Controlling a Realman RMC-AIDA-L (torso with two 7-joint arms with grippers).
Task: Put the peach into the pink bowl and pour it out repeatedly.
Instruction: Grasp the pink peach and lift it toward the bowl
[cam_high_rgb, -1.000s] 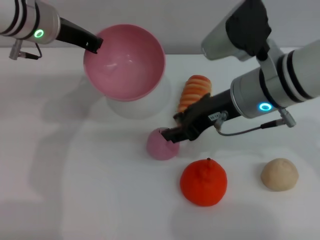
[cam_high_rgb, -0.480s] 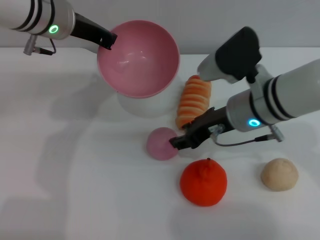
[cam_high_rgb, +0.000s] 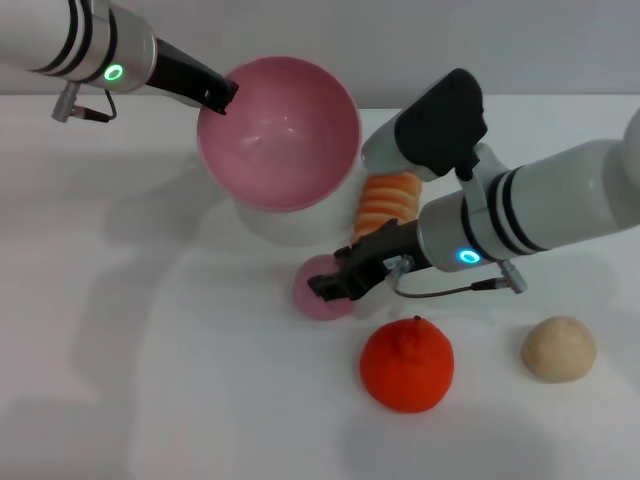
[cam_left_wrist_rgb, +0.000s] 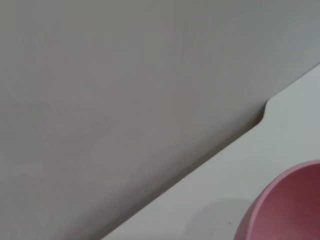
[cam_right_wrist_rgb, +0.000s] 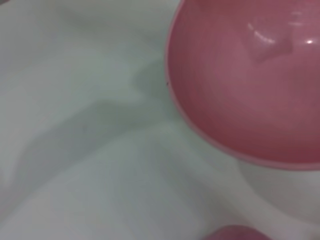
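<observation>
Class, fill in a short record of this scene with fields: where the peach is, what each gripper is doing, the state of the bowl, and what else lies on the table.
peach: the peach on the white table, not in the bowl
right gripper: the right gripper down at the peach, fingers still above it
left gripper: the left gripper holds the pink bowl by its rim, lifted and tilted
bowl contents: empty
other items: orange tangerine, beige bun, striped orange pastry
</observation>
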